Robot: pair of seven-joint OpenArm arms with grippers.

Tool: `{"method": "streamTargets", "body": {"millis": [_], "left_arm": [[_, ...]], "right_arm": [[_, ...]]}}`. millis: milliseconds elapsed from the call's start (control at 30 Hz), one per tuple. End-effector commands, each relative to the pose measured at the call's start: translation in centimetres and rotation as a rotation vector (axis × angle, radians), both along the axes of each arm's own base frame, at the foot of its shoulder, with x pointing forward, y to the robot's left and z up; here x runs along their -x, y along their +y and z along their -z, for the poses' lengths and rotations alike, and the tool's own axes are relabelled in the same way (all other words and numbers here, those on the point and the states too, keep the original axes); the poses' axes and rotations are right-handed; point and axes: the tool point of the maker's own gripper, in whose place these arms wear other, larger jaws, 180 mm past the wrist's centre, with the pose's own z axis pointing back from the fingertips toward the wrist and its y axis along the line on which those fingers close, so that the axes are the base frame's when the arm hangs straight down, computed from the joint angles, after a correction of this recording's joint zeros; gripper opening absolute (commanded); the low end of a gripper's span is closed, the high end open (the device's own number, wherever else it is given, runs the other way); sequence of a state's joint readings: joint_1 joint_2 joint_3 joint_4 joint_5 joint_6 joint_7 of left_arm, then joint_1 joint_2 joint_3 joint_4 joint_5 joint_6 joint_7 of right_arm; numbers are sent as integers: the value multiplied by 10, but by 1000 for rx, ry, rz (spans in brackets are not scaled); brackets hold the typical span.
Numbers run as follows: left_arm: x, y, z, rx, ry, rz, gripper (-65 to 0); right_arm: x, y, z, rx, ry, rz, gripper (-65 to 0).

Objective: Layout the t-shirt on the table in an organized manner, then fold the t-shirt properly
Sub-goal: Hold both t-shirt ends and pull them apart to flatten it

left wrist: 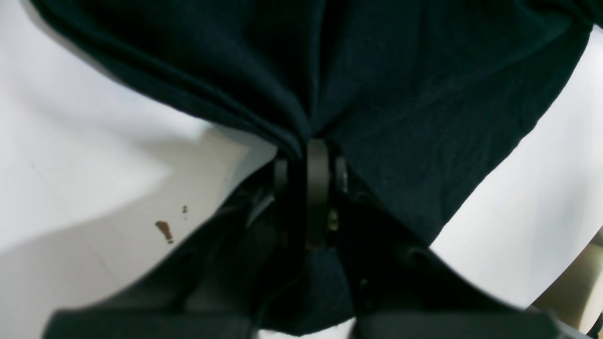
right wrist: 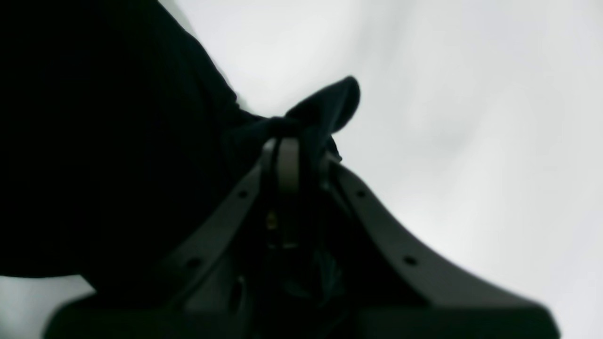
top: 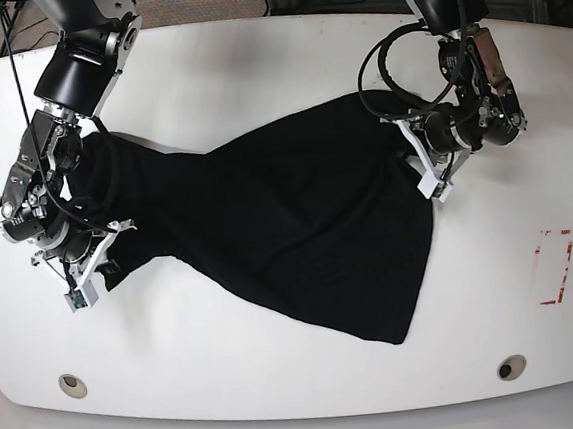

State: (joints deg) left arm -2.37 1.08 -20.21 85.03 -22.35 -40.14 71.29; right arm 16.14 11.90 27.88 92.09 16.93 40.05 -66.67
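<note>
Black t-shirt [top: 287, 224] is mid-layout on the table [top: 282, 396], pinched by left gripper [left wrist: 308, 143] and right gripper [right wrist: 287, 136]; next, pull it flat.

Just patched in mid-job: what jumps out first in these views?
The black t-shirt dominates, stretched across the middle of the white table with the plain side up. Each end is pinched in shut jaws: the right gripper at the base view's left, the left gripper at its right. A red-and-white tape rectangle sits near the far right edge.
</note>
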Motion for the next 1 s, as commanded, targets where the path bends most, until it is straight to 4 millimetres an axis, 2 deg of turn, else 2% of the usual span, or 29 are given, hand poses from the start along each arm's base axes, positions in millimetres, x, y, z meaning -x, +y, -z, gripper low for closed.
{"method": "streamTargets", "body": {"millis": [0,433,700,800,967], "left_arm": [[7,12,5,-67,42,8,-650],[5,14,3,-73,34,7,-650],[-9,19,-25,-113,-68,8,-650],[-21,20,-41,-128,-123,7,-650],[-43,24,-66,-152,-185,5,-650]], "right_arm": [[-10,-2,-18,1,-62,-1,-629],[6,0,0,-10,-39,-2,-650],[8,0,-2,2,-48,-4,-650],[5,-1,-7,5,-59,-4,-650],[-14,-4,-32,13,-124,-3,-650]]}}
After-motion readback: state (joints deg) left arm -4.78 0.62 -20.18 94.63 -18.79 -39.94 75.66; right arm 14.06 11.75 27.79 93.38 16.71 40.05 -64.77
